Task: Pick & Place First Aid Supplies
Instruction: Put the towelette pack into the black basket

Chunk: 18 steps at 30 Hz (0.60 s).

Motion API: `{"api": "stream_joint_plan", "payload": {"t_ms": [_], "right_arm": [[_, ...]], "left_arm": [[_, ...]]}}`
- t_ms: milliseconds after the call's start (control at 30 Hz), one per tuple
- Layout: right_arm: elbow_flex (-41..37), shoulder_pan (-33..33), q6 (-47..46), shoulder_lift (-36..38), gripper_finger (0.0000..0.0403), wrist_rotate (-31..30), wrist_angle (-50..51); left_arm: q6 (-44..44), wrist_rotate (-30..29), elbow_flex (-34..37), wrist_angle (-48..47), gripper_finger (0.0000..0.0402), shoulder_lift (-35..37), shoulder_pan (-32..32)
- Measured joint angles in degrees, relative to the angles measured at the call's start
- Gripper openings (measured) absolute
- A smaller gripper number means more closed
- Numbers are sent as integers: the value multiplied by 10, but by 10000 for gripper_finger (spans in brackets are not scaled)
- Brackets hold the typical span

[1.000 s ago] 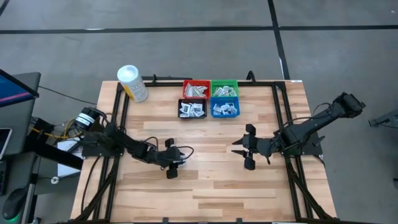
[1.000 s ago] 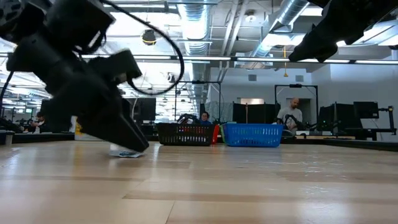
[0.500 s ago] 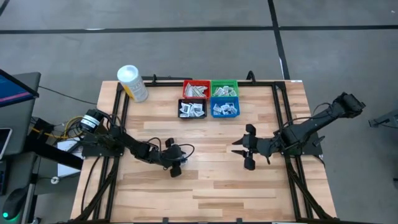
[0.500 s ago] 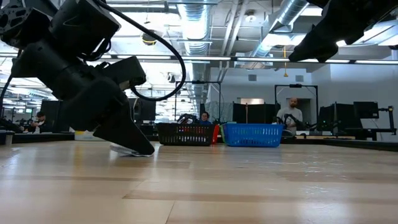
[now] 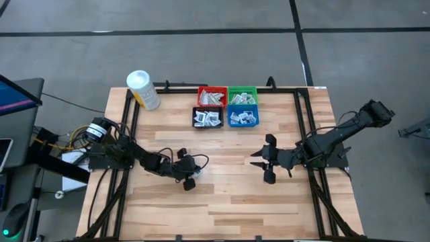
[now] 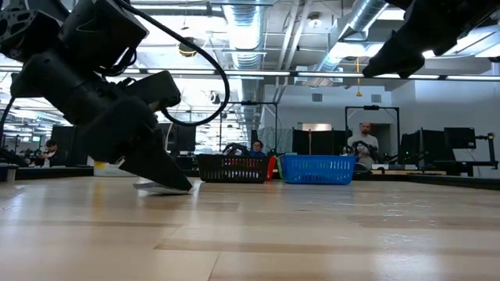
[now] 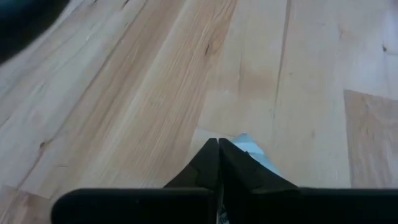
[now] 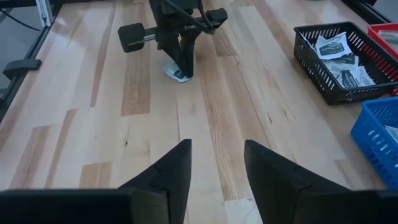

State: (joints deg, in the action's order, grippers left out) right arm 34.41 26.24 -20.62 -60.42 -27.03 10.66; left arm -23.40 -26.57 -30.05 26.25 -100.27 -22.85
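- The left pincer [image 5: 190, 181] is down on the desk [image 5: 222, 208], near the middle of its left half; its two dark fingers are pressed together on a small flat packet [image 7: 254, 149].
- Only a pale corner of this packet shows past the fingertips in the left wrist view; its print is hidden.
- In the low view the packet [image 6: 152, 186] is a thin white sliver on the wood, partly covered by the pincer [image 6: 168, 178].
- The right pincer [image 5: 264, 162] hangs over the right half of the desk, fingers apart, holding nothing.
- More packets lie in four small mesh bins [image 5: 226, 107] at the far edge; the blue bin [image 8: 380, 137] is cut off in the right wrist view.
- The desk is of pale wooden planks with visible grain.
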Motion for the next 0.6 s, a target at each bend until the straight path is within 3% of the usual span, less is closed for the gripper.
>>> {"api": "stream_joint_plan", "payload": {"t_ms": [267,433,600], "right_arm": [[0,0,0,0,143,0,-4],[0,0,0,0,138,0,-5],[0,0,0,0,137,-1,-19]], "left_arm": [[5,-5,1,88,6,27,10],[14,-73,0,107,6,85,40],[43,-125,0,115,9,153,110]]}}
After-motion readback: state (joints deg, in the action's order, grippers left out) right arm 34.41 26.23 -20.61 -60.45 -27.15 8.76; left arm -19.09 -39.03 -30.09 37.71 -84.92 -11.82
